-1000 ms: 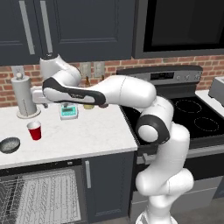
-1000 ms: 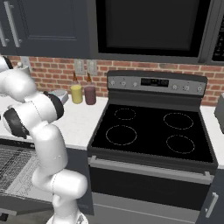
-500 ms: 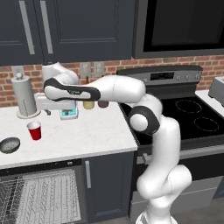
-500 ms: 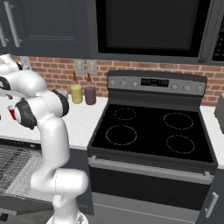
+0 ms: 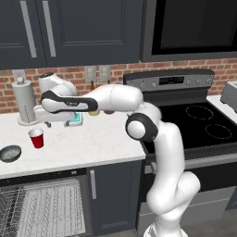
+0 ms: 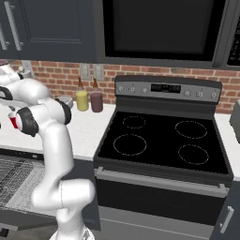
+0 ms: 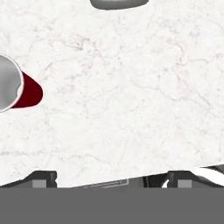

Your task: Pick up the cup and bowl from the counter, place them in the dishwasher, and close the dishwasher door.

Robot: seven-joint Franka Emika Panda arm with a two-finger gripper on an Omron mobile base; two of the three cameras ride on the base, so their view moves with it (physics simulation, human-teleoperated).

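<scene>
Nothing loaded yet: cup [image 5: 36, 138] and bowl [image 5: 10, 152] both sit on the worktop [image 5: 97, 141], dishwasher [image 5: 41, 208] open w/ rack out, door not shut. All 3 steps left, I'd say. End effector [image 7: 111, 179] hovers over bare worktop, fingers spread wide, holding nothing. In hand view the cup [image 7: 19, 89] is off to the left edge, upright, well apart from the tips; kitchen scale [image 7: 118, 3] peeks at top edge. From the base, arm is above and just right of cup, bowl further left near front edge.
</scene>
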